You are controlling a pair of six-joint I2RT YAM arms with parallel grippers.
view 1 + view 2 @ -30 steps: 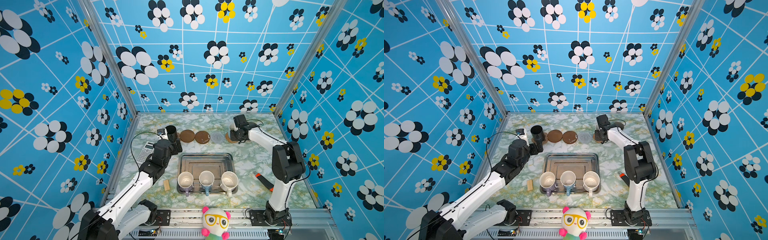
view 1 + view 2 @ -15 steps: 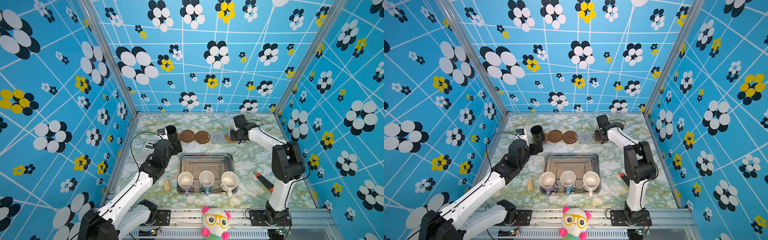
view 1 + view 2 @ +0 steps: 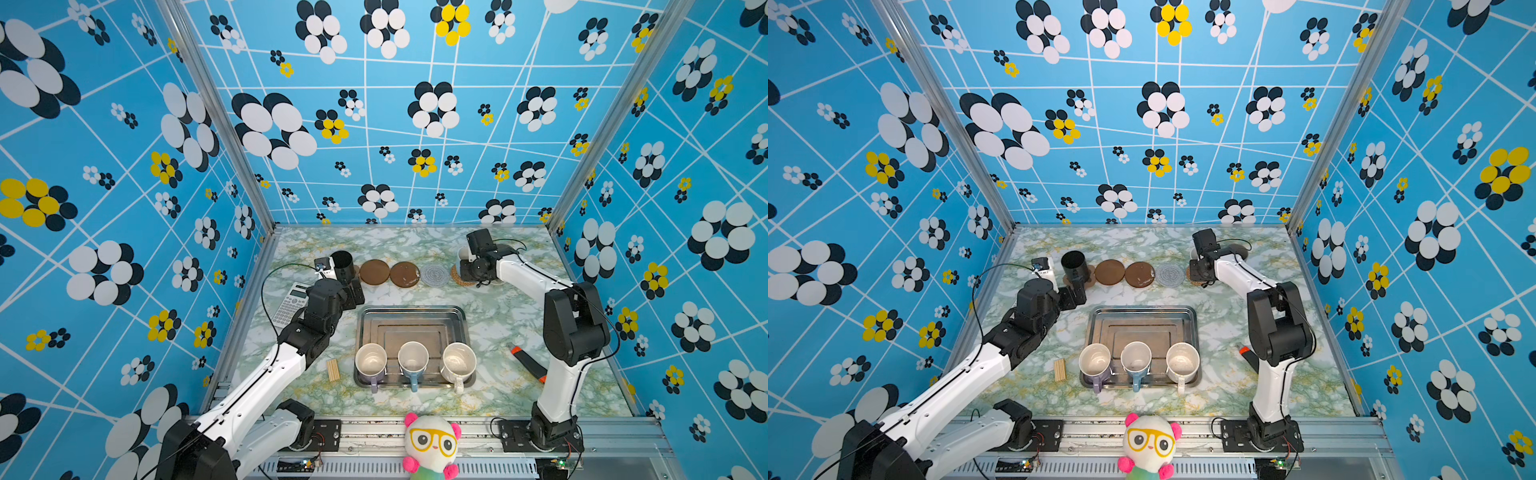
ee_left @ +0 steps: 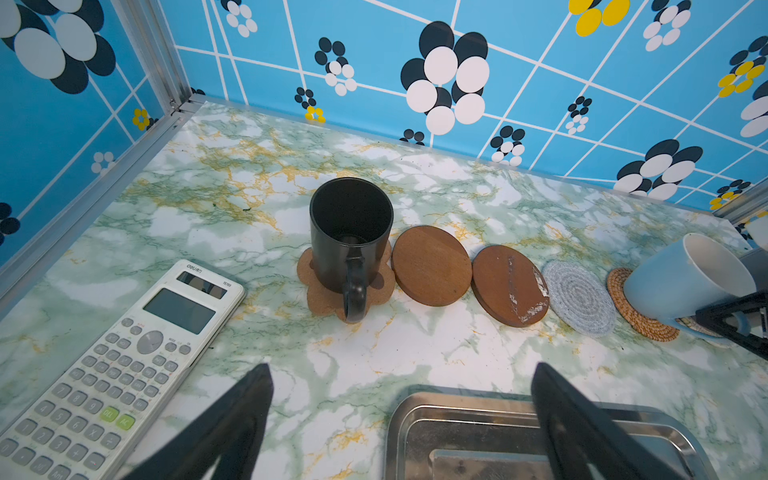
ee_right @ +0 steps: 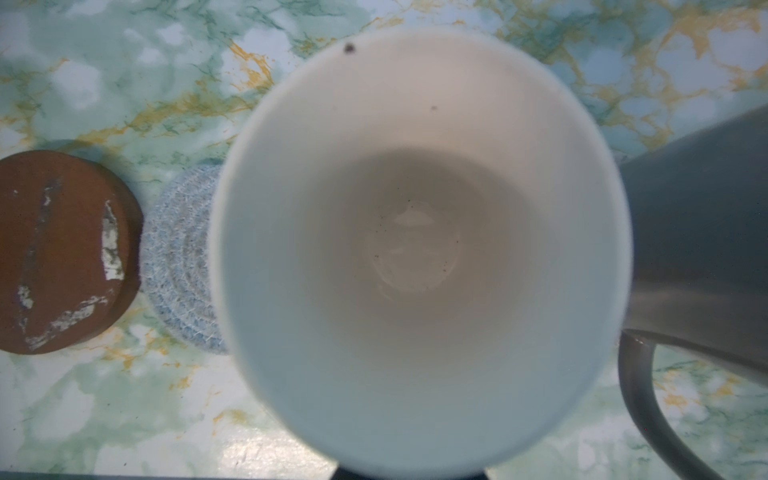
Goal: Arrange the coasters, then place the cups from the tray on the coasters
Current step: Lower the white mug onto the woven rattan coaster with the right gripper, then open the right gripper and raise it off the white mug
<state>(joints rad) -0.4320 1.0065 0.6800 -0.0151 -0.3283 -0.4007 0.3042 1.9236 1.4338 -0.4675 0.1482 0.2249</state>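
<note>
Right fingers [image 4: 732, 316] pinch the light blue mug [image 4: 673, 282] by its handle on the rattan coaster [image 4: 636, 318], left fingers [image 4: 232, 415] spread empty, so next I'd say: let go, hit the tray [image 4: 457, 419].

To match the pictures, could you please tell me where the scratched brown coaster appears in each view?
In a top view: scratched brown coaster, third from left in the coaster row.
In a top view: coaster, same spot.
Left wrist: coaster beside the plain brown one.
Right wrist: coaster beyond the light blue mug.
Shared landmark: the grey-blue woven coaster next to it.
</note>
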